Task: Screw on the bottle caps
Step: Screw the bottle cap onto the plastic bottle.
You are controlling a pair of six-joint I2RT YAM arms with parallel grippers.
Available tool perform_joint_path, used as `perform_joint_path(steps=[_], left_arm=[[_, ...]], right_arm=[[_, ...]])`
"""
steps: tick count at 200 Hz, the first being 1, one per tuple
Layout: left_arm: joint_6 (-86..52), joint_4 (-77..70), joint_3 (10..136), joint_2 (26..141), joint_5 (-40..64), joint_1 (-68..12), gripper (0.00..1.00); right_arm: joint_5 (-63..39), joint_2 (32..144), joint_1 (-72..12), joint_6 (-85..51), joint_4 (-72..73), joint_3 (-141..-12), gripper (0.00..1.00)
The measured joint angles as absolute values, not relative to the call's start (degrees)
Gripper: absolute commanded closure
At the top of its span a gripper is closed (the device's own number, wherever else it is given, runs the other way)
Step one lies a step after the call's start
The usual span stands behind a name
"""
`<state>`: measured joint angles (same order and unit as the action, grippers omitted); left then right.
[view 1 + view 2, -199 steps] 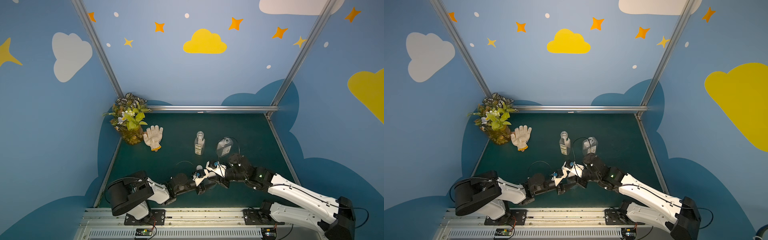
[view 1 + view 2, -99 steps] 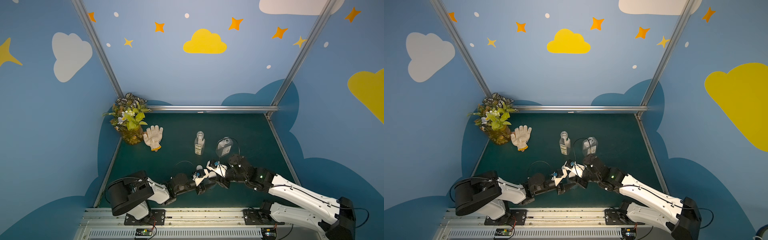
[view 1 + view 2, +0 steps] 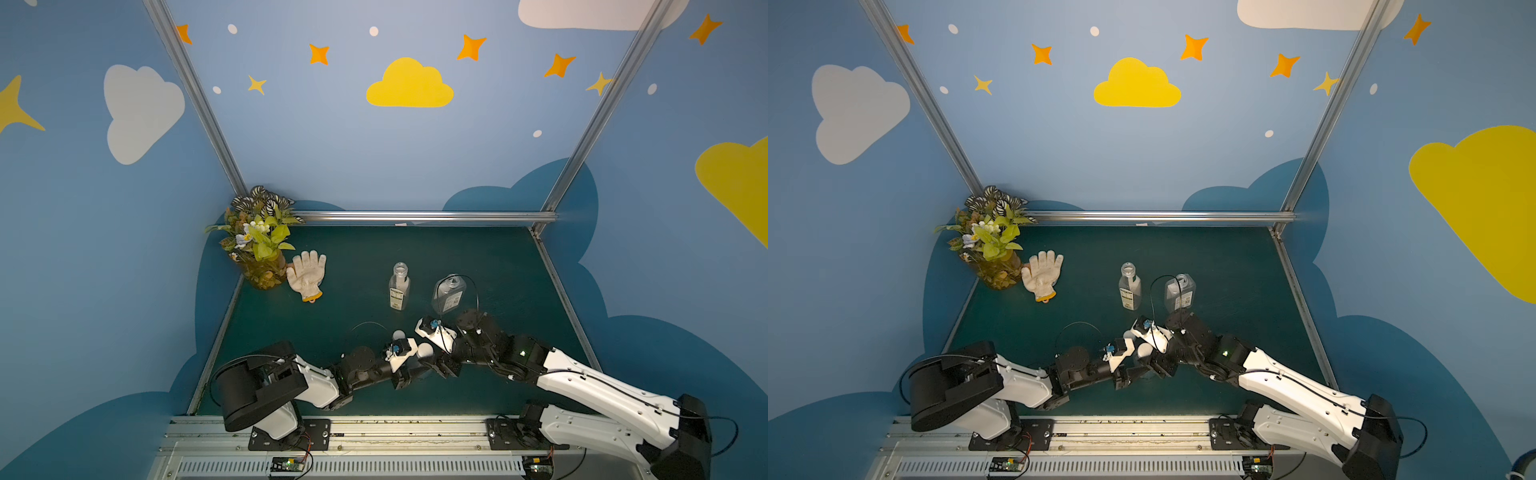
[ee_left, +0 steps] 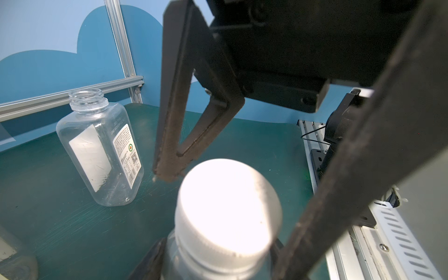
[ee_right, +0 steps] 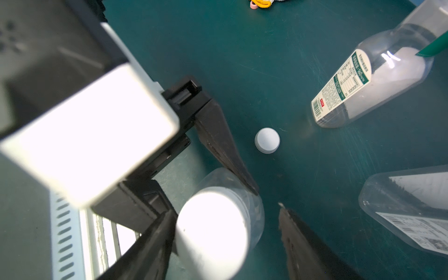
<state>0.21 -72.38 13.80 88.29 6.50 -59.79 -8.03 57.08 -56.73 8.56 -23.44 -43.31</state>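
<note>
- The left gripper (image 4: 214,263) is clamped on the round clear bottle (image 5: 257,218), a finger on either side below the neck. It holds the bottle upright near the front edge of the green table (image 3: 478,257).
- A white cap (image 4: 228,208) sits on that bottle's neck (how far it is threaded on cannot be told from here).
- The right gripper (image 5: 225,211) hangs over the cap with its jaws spread wide. One finger is close against the cap's rim, and the other stands clear of it, with table showing in the gap.
- A loose cap (image 5: 267,140) lies flat on the table just beyond the held bottle, and neither gripper touches it.
- Further back, the slim labelled bottle (image 3: 399,286) stands upright with its neck open.
- Just to its right, the wider flat-sided bottle (image 4: 99,150) also stands upright and uncapped.
- In the far left corner is a potted plant (image 3: 259,241), with a white work glove (image 3: 307,274) lying flat beside it, well apart from both arms.
</note>
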Motion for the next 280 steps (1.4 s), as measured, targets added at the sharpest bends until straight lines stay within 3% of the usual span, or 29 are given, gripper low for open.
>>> perform_joint_path(steps=[59,84,210,280], left_arm=[[0.21,-72.38,13.80,88.29,6.50,-59.79,0.75],[0.21,-72.51,13.80,88.40,6.50,-59.79,0.76],[0.21,-72.77,13.80,88.55,6.55,-59.79,0.75],[0.27,-72.93,13.76,88.64,6.61,-59.79,0.76]], right_arm=[[-8.60,52.86,-56.62,6.22,-23.38,-43.97,0.13],[-8.27,51.20,-55.88,4.78,-23.29,-44.07,0.04],[-6.42,57.28,-49.28,-1.87,-23.35,-48.82,0.02],[-6.07,58.83,-47.62,-7.84,-21.41,-44.18,0.03]])
